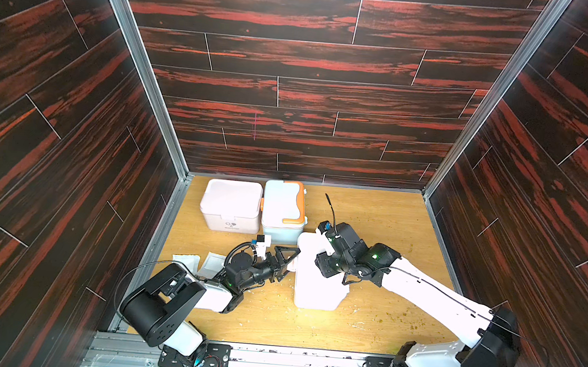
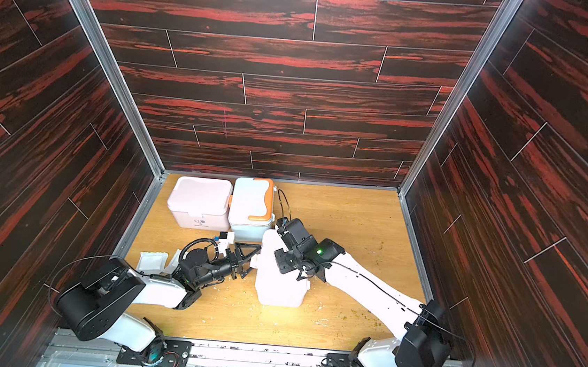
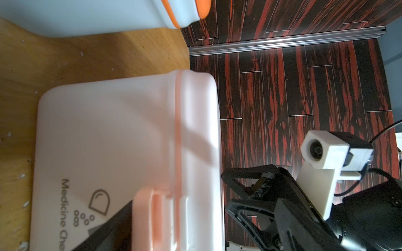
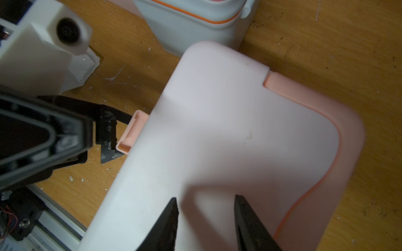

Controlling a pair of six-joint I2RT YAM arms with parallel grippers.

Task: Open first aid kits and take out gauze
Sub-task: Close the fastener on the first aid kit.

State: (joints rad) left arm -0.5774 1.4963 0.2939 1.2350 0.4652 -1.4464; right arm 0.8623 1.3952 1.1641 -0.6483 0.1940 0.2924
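A pinkish-white first aid kit point(image 1: 316, 288) point(image 2: 276, 288) stands mid-table with its lid shut. My left gripper point(image 1: 287, 263) point(image 2: 248, 258) is wide open at the kit's left side. One of its fingers point(image 4: 108, 130) touches the pink latch tab point(image 4: 132, 132) point(image 3: 143, 217). My right gripper point(image 4: 205, 200) point(image 1: 327, 269) hangs just over the lid, jaws apart with nothing between them. Two more kits stand shut at the back, one pinkish-white point(image 1: 230, 204) and one pale blue with an orange handle point(image 1: 283, 209). White gauze packets point(image 1: 186, 260) point(image 2: 151, 261) lie on the table beside my left arm.
Dark wood-pattern walls point(image 1: 294, 82) close in the wooden table point(image 1: 389, 236) at the back and on both sides. The blue kit stands close behind the middle kit. Small crumbs and white flecks point(image 1: 393, 322) are scattered near the front right.
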